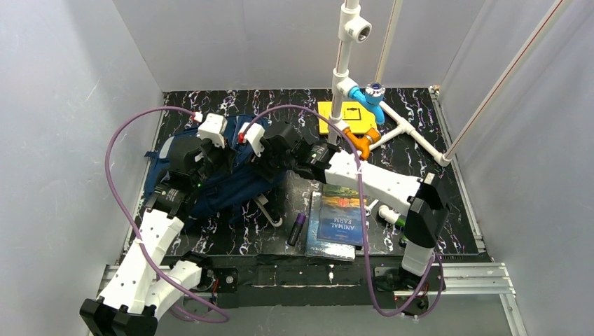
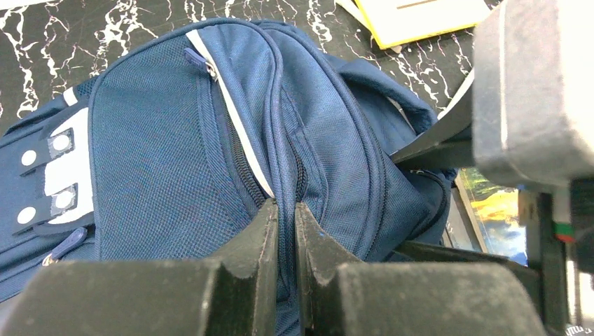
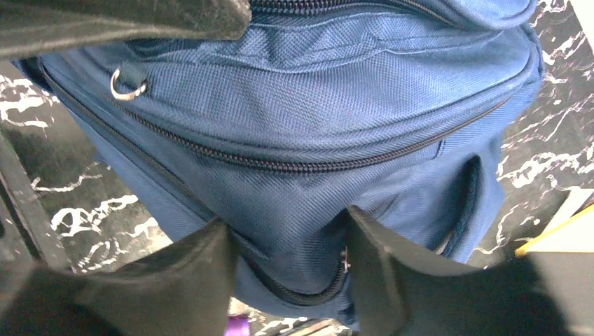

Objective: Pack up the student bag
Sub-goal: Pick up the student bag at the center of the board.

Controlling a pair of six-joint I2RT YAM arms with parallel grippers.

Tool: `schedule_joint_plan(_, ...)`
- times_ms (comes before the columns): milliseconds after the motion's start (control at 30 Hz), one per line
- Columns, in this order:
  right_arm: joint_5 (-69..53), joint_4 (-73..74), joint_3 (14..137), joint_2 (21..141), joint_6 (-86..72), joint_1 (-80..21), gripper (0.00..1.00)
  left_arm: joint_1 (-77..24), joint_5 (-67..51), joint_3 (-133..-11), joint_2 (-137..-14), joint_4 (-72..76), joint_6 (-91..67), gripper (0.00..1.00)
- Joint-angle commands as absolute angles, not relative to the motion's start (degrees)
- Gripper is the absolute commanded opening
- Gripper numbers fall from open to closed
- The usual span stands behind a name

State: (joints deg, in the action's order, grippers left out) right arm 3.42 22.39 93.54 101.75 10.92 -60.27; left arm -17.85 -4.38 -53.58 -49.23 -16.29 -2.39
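Note:
The navy blue student bag (image 1: 224, 183) lies on the left half of the black marbled table, under both grippers. My left gripper (image 1: 210, 157) is over its middle. In the left wrist view the left gripper (image 2: 286, 206) is shut on a ridge of the bag's fabric (image 2: 161, 140) beside a zipper and a grey stripe. My right gripper (image 1: 270, 157) is at the bag's right side. In the right wrist view the right gripper (image 3: 287, 224) is open, its fingers wide apart on either side of a bulge of the bag (image 3: 301, 105) above a curved zipper.
A stack of books (image 1: 342, 213) with "Animal Farm" on top lies right of the bag, with a purple marker (image 1: 297, 228) beside it. A yellow book (image 1: 348, 117) and a white pipe frame with blue and orange fittings (image 1: 378, 105) stand at the back right.

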Motion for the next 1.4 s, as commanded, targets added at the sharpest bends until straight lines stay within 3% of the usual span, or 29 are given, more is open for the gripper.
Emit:
schedule_joint_plan(0,7.62,12.98,91.21,99.39,10.12,-61.66,0.49,-17.93,-7.39,-54.93,-46.71,-7.05,-2.09,0.0)
schedule_joint_plan(167,8.97,7.36,85.59,95.81,7.25,-62.23,0.02,-17.9,-2.27,-55.52,-48.19,-8.56,-6.06,0.0)
schedule_joint_plan(200,10.23,7.41,85.32,95.56,6.22,-62.23,0.01,-17.93,1.51,-56.61,-49.11,-10.52,-8.33,0.09)
schedule_joint_plan(267,14.52,8.12,85.73,95.74,3.58,-62.23,0.01,-17.92,8.68,-60.96,-52.32,-18.31,-14.51,0.53)
schedule_joint_plan(300,17.27,8.54,86.08,95.91,2.34,-62.23,0.01,-17.93,11.57,-63.91,-53.91,-23.25,-19.42,0.69)
schedule_joint_plan(367,23.28,9.15,86.82,96.06,0.5,-62.23,0.01,-17.85,12.49,-68.46,-56.08,-33.49,-24.61,0.85)
schedule_joint_plan(467,31.54,9.75,87.95,95.66,-2.15,-62.23,0.01,-17.86,10.54,-69.65,-54.14,-38.33,-29.57,0.98)
schedule_joint_plan(567,36.02,10.99,90.09,95.9,-3.47,-62.23,0.01,-17.84,11.04,-66.94,-49.06,-39.97,-35.06,0.96)
schedule_joint_plan(700,39.58,13.22,93.33,97.54,-6.62,-62.31,0.01,-17.9,4.22,-61.04,-44.71,-37.47,-38.67,0.86)
schedule_joint_plan(800,37.76,12.83,94.28,98.17,-7.81,-62.47,0.01,-17.88,-5.41,-56.97,-45.03,-30.35,-39.33,0.98)
schedule_joint_plan(1000,27.19,7.22,91.16,96.15,-8.46,-63.68,0.01,-16.71,-5.74,-59.8,-56.21,-28.38,-43.24,0.98)
schedule_joint_plan(1133,22.2,4.09,89.15,95.4,-8.71,-63.97,0.01,-12.69,-12.48,-61.82,-61.96,-26.01,-52.9,0.98)
schedule_joint_plan(1367,18.14,2.73,88.86,96.24,-9.66,-64.07,0.01,-10.8,-11.34,-59.78,-61.95,-22.74,-63.79,0.83)
